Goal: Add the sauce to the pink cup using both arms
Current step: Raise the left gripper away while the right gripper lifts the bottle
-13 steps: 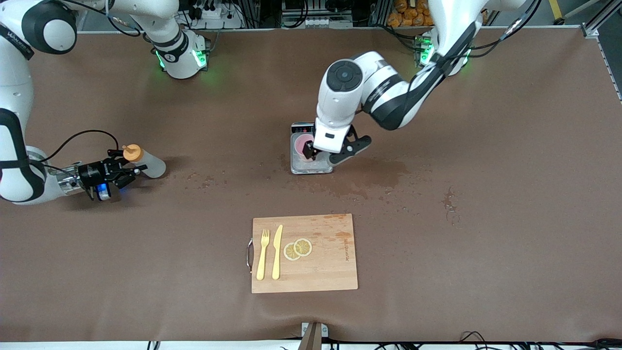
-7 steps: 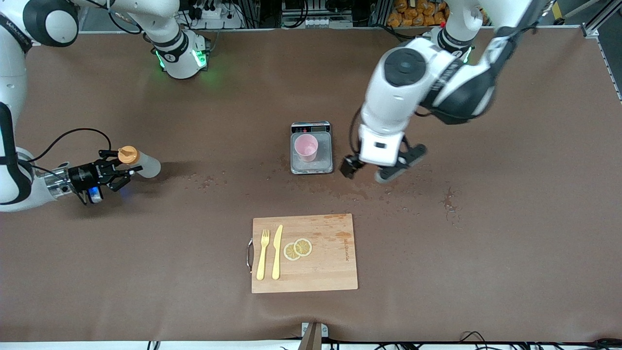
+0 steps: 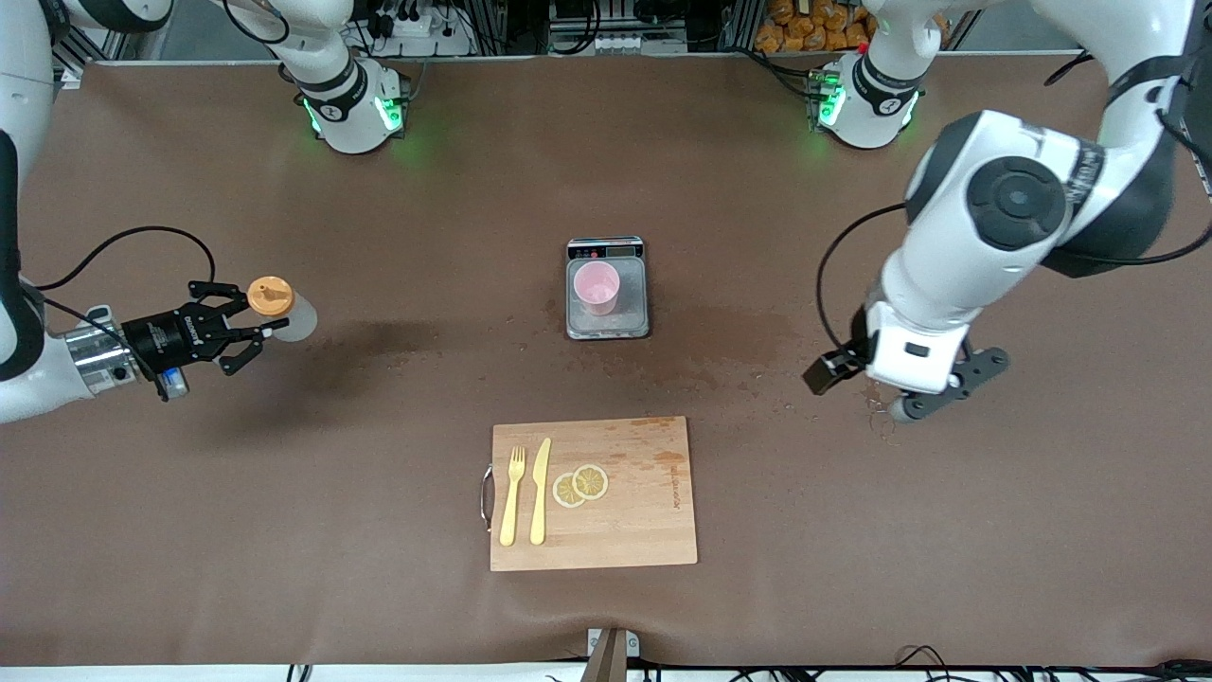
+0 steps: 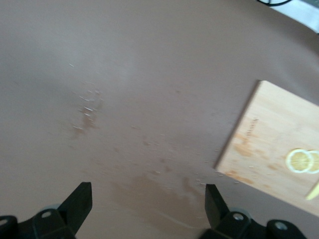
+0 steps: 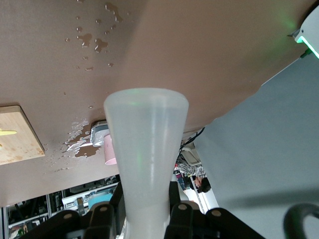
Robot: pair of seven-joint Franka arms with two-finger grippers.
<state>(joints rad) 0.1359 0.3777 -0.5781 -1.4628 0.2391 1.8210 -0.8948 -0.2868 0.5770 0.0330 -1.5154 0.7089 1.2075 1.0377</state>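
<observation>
From my station I see the right gripper (image 3: 248, 327) clamped on the squeeze bottle (image 3: 281, 311) near its orange nozzle cap (image 3: 270, 296), holding it off the brown table (image 3: 379, 455) toward the right arm's end. In the right wrist view the bottle's translucent whitish body (image 5: 146, 164) rises straight out from between the fingers (image 5: 102, 219). The pink cup (image 3: 597, 286) stands upright on the grey kitchen scale (image 3: 607, 288) at mid-table, well apart from the bottle and from both grippers. The left gripper (image 3: 864, 390) hangs over bare, stained table toward the left arm's end, its fingers (image 4: 79, 204) spread wide with nothing between them. Nearer the front camera than the scale lies a wooden cutting board (image 3: 625, 530) carrying a yellow fork (image 3: 512, 496), a yellow knife (image 3: 540, 491) and two lemon slices (image 3: 579, 485).
</observation>
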